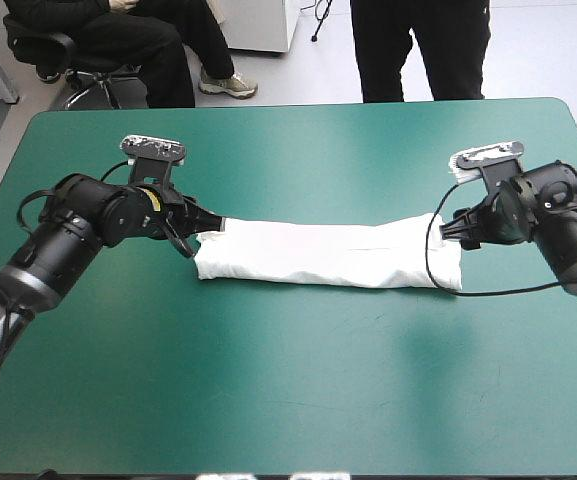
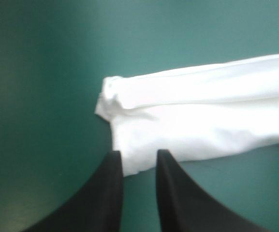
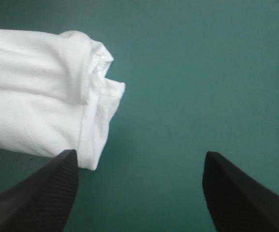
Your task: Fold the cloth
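The white T-shirt (image 1: 328,252) lies on the teal-green cover as a long folded strip running left to right across the middle of the table. My left gripper (image 1: 190,243) is high above the strip's left end. In the left wrist view this gripper (image 2: 139,153) has its fingers only narrowly apart, and a corner of the T-shirt (image 2: 202,111) appears just below their tips. My right gripper (image 1: 446,228) is at the strip's right end. In the right wrist view it (image 3: 139,157) stands wide open, the T-shirt's (image 3: 33,96) layered end beside one finger, bare cover between the fingers.
The teal-green cover (image 1: 288,400) runs broad in front of the strip and behind it up to the far edge (image 1: 288,104). Both arms reach in high from the table's sides.
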